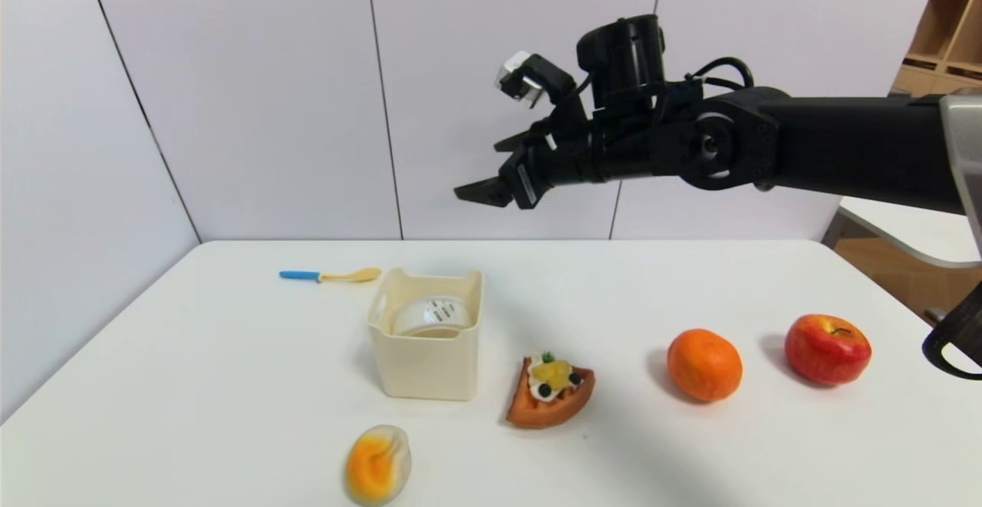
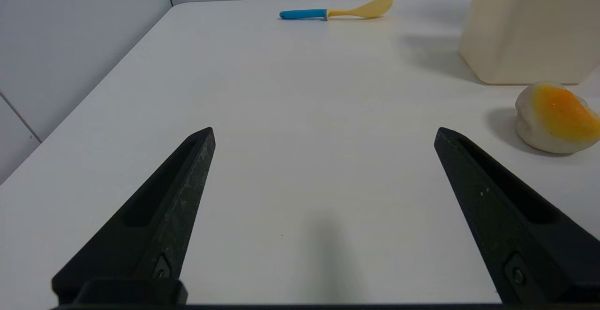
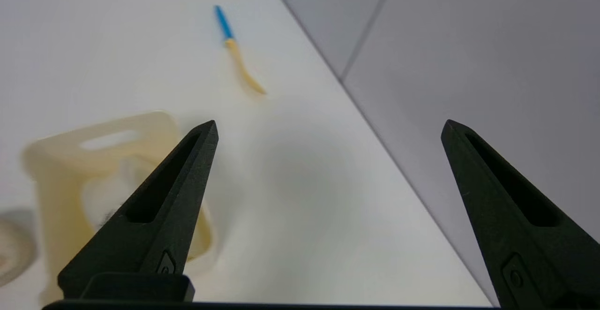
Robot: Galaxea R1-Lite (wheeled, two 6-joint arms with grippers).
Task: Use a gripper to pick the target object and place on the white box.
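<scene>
High above the white box (image 1: 426,338), the right claw (image 1: 502,169) hangs spread wide and empty. Inside that box lies the white puck (image 1: 431,315). Near the box, low over the tabletop (image 2: 290,113), the left claw (image 2: 323,136) gapes too.

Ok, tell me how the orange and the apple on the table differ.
The orange is a plain orange colour all over; the apple is red with yellowish patches. The apple shows a stem in a dimple on top; no stem shows on the orange. The orange sits nearer the waffle slice, the apple farther to the robot's right. Both are roundish, similar in size, resting on the table.
</scene>
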